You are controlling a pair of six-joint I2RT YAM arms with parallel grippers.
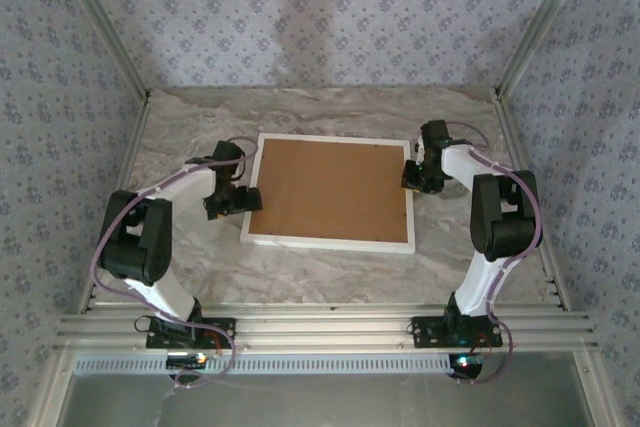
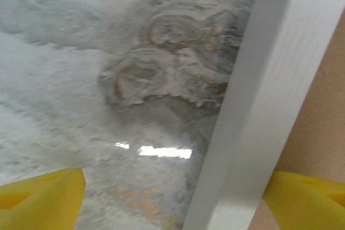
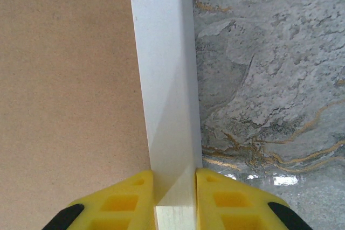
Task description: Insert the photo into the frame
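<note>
The white frame (image 1: pixel 330 240) lies flat on the marble table with a plain brown backing board (image 1: pixel 330 187) filling it. The photo is hidden. My right gripper (image 1: pixel 411 178) is at the frame's right side. In the right wrist view its yellow fingers (image 3: pixel 126 203) are shut on the white moulding (image 3: pixel 167 79), one on each side. My left gripper (image 1: pixel 243 198) is at the frame's left side. In the left wrist view it (image 2: pixel 175 203) stands wide open. The moulding (image 2: pixel 269 79) passes between its yellow fingers (image 2: pixel 43 197), closer to the right one.
The marble tabletop (image 1: pixel 330 112) has bare room behind and in front of the frame. Patterned walls with metal rails (image 1: pixel 110 37) close in the back and both sides. The brown board (image 3: pixel 64 79) shows left of the moulding in the right wrist view.
</note>
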